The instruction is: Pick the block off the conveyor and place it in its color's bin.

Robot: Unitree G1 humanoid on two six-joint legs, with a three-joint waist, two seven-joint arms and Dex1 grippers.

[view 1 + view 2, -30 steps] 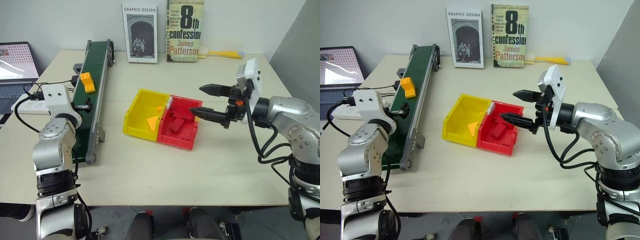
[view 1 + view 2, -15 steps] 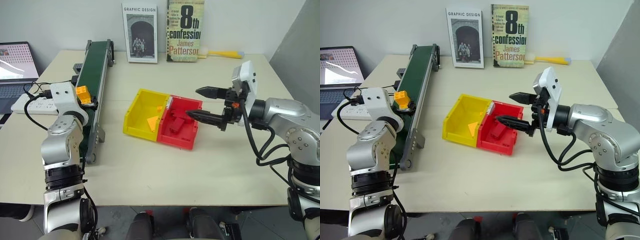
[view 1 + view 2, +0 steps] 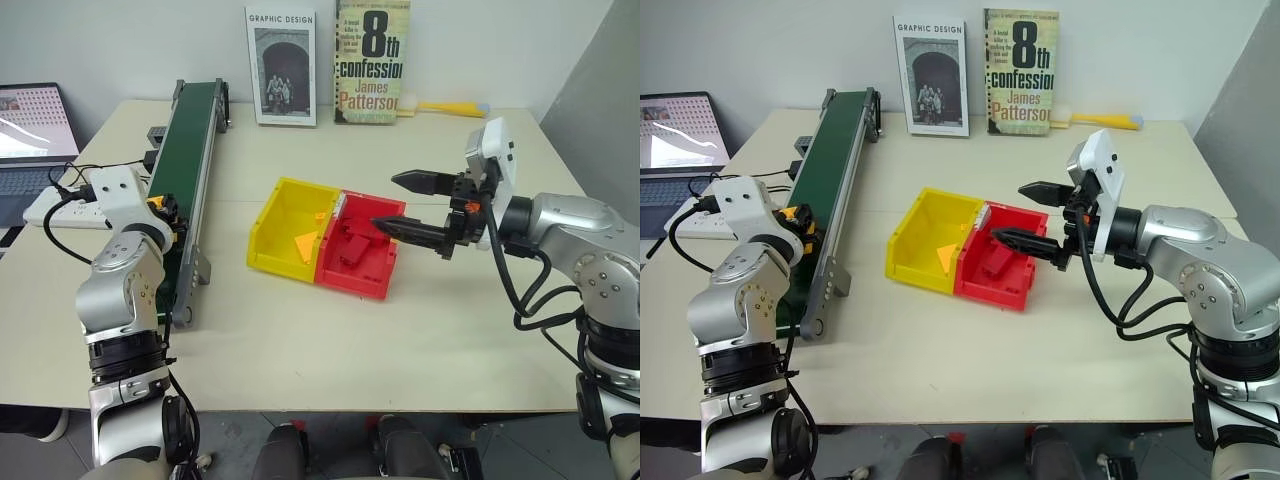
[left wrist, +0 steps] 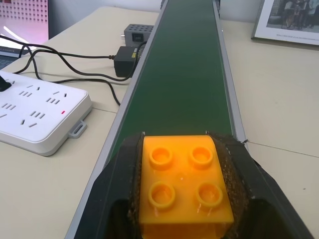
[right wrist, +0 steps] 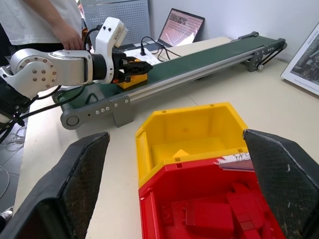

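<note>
At the desk's left edge, a white power strip (image 4: 35,112) is lying beside the conveyor (image 3: 190,150), which is running from the far left part of the desk toward the near edge. The left gripper (image 4: 182,191) is sitting level over the belt's near stretch with its jaws pinching the block (image 4: 182,186) from both sides; the studded orange-yellow brick is filling the gap between the two dark fingers (image 4: 122,189) and is still resting low over the green belt. So the grasp step appears to be closing out, and the lift is what is coming due.

Toward the middle of the desk, the yellow bin (image 3: 285,225) is standing joined to the red bin (image 3: 360,255), with an orange-yellow triangular piece (image 3: 303,245) already lying inside the yellow one. The next move is calling for raising the block clear of the side rails, then carrying it rightward across bare desk to the yellow bin's open top, keeping short of the red one.

Further right, the right gripper (image 3: 425,210) is hanging above the red bin's far side with its jaws spread wide and holding nothing. It is sitting near the drop zone, so the left arm's approach is probably needing care to avoid it.
</note>
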